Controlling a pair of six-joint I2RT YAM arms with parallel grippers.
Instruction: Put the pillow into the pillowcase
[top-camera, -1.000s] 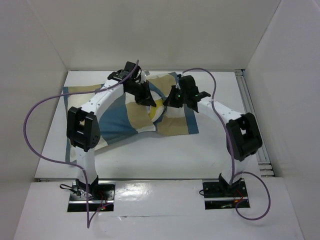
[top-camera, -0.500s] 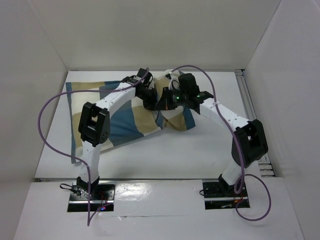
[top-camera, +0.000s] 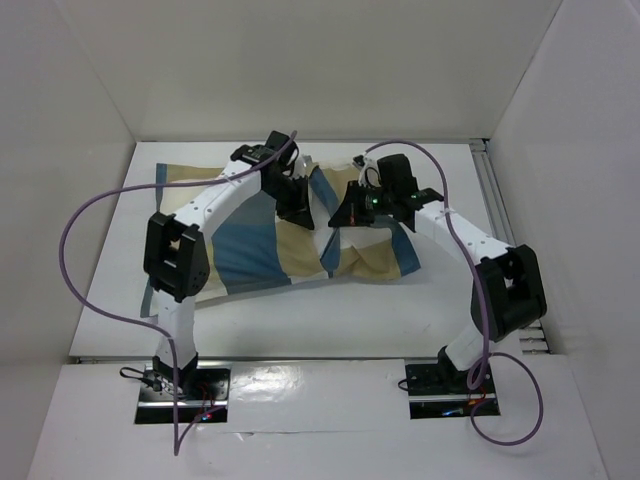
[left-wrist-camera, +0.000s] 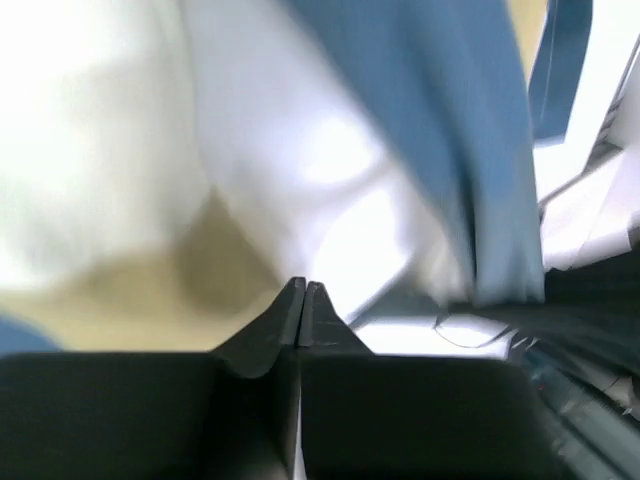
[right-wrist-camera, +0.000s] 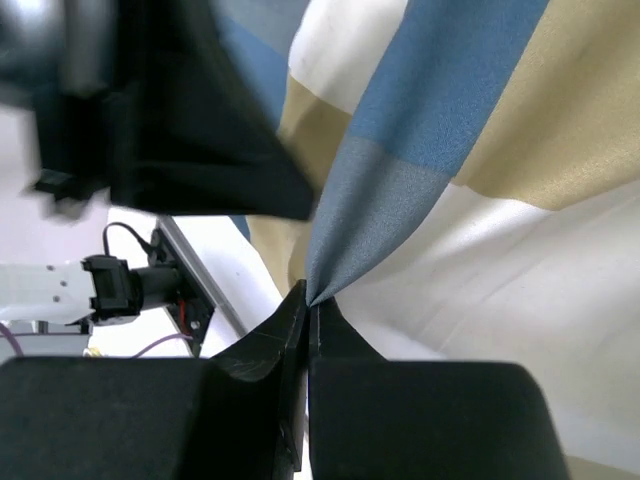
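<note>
While both arms reached over the white table (top-camera: 300, 310), conditions were:
Cover: blue, tan and cream checked fabric pillowcase (top-camera: 250, 250), bunched across mid-table.
Left claw (left-wrist-camera: 302, 290): tips pressed together, over the pillowcase.
Right claw (right-wrist-camera: 308, 295): pinching a pillowcase fold.

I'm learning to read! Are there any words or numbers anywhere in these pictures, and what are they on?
No words, numbers or signs can be read anywhere. The checked blue, tan and cream fabric pillowcase shows only plain colour blocks, and the white table carries no writing.
</note>
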